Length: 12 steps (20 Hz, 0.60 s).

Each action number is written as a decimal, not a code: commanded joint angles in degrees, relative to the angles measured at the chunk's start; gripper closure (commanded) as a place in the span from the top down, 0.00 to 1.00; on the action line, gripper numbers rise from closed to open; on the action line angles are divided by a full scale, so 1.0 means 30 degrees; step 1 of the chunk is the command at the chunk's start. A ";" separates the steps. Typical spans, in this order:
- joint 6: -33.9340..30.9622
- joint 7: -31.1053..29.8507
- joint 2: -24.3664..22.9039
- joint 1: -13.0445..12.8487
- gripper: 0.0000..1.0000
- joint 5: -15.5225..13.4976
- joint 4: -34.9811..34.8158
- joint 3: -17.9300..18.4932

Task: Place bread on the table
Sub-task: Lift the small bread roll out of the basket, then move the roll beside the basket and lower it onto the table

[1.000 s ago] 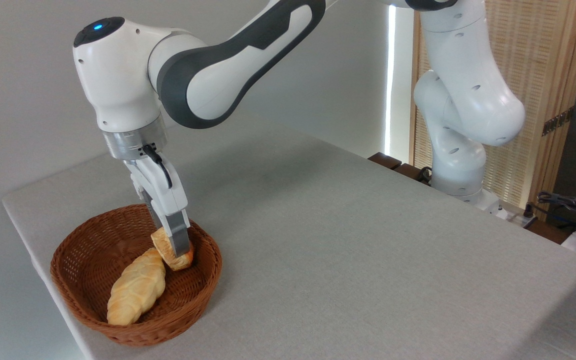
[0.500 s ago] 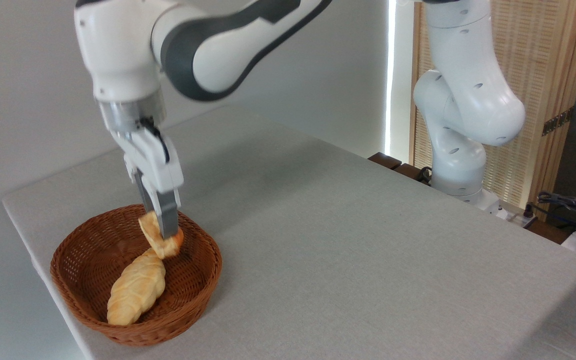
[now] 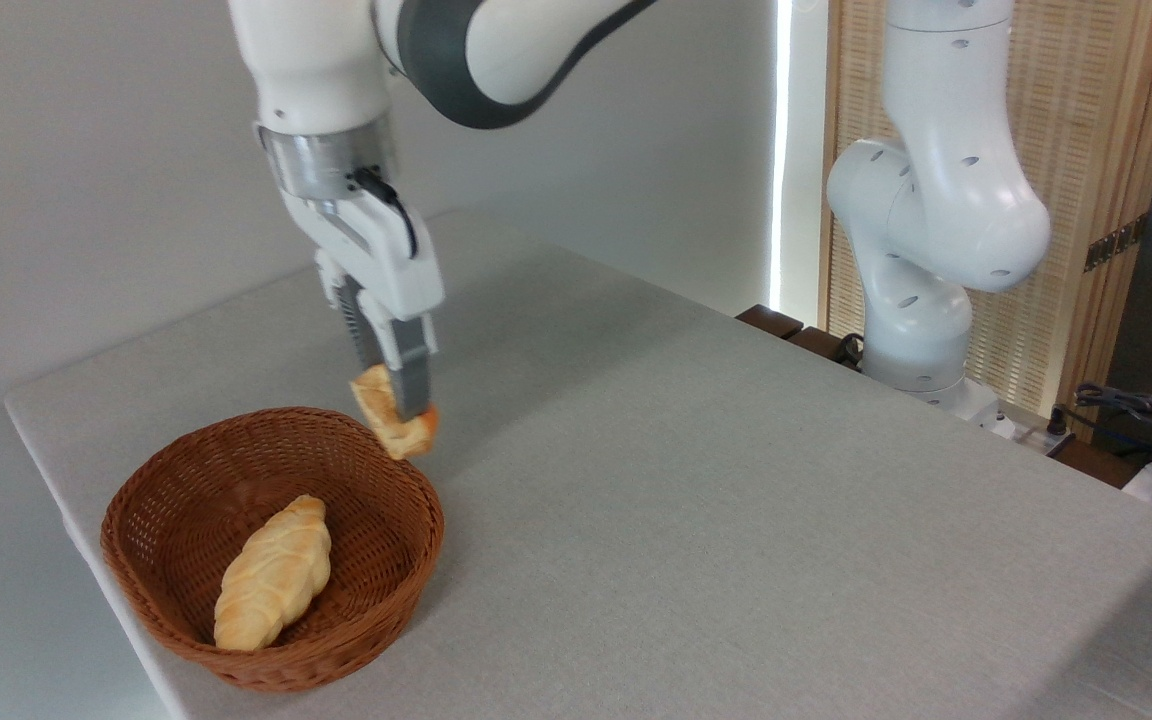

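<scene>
The grey cloth surface (image 3: 736, 520) takes up most of the room, bare across its whole right stretch. The white arm reaches over its left end. Below the arm sits the wicker basket (image 3: 391, 590), holding only the long pale braided loaf (image 3: 274, 585). Smallest is the bread (image 3: 391, 425), a stubby golden pastry tilted in the air above the basket's far right rim, pinched between the fingers of the claw (image 3: 406, 415).

To do this step well, I'd say the arm should carry the bread further right until it is well apart from the basket rim, lower it until it touches the cloth, and only then loosen its hold, so the pastry neither drops nor rolls.

A moment ago the bread hung low inside the basket, just above the loaf; now it is raised and has shifted right, clear of the wicker.
</scene>
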 commanded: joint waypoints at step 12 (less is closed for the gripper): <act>-0.0266 -0.1451 0.0029 -0.0261 1.00 0.0022 -0.2287 -0.1569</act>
